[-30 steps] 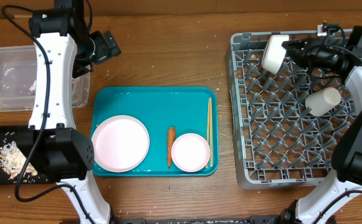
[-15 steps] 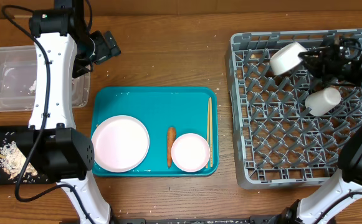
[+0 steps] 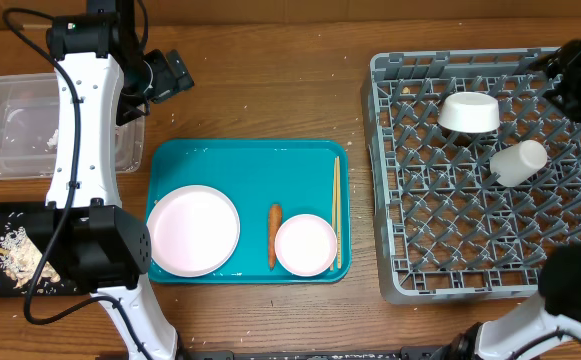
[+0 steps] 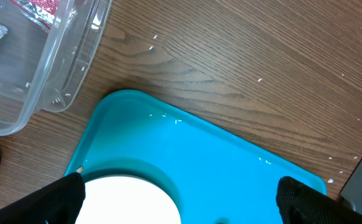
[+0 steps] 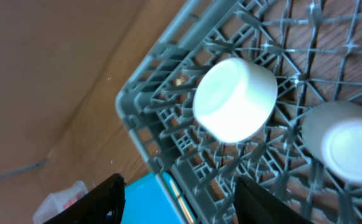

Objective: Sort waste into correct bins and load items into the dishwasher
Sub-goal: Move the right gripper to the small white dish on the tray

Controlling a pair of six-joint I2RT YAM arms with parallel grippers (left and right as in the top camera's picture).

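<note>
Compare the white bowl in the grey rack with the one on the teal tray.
The white round bowl in the grey plastic dish rack appears mouth-down on the pegs; the white round bowl on the teal tray sits mouth-up and empty. The rack bowl neighbours a white cup; the tray bowl sits between an orange carrot and wooden chopsticks. Both are plain white.

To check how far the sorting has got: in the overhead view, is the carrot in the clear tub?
No, the carrot lies on the teal tray, between the plate and a bowl.
</note>
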